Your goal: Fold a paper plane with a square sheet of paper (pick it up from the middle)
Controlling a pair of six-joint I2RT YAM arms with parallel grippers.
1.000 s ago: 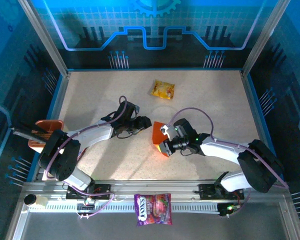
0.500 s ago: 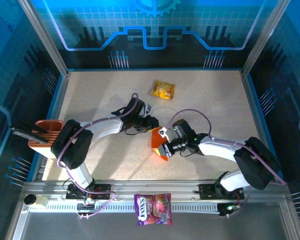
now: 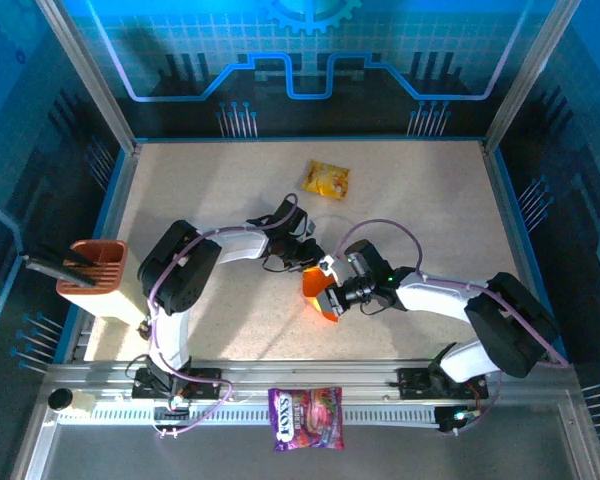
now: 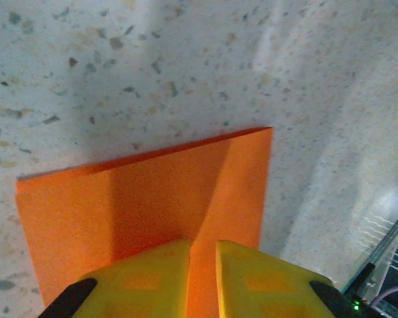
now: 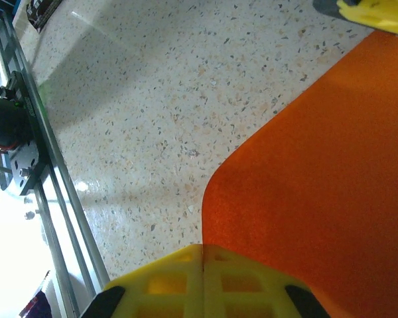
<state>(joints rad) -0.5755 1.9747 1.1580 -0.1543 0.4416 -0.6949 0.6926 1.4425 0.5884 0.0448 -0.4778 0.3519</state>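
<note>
While the right gripper (image 5: 202, 250) clenches the square sheet of paper (image 3: 320, 303) over the desk (image 3: 200, 200) and I cannot tell whether the left gripper (image 4: 203, 248) holds its edge, opposing pulls may tear it.

Matt orange square sheet of paper (image 4: 152, 192) on a speckled, stone-look counter (image 4: 152, 59).
The sheet is plain, unprinted and smooth apart from one soft crease. The counter is pale, flecked grey and brown, with a faint sheen. The left claw (image 4: 203, 250) and right claw (image 5: 202, 255) end in yellow moulded plastic, matt, with recessed squares. The snack packet (image 3: 326, 180) and purple bag (image 3: 307, 417) are glossy printed film; the near rail (image 3: 310, 374) is bare ribbed metal.
</note>
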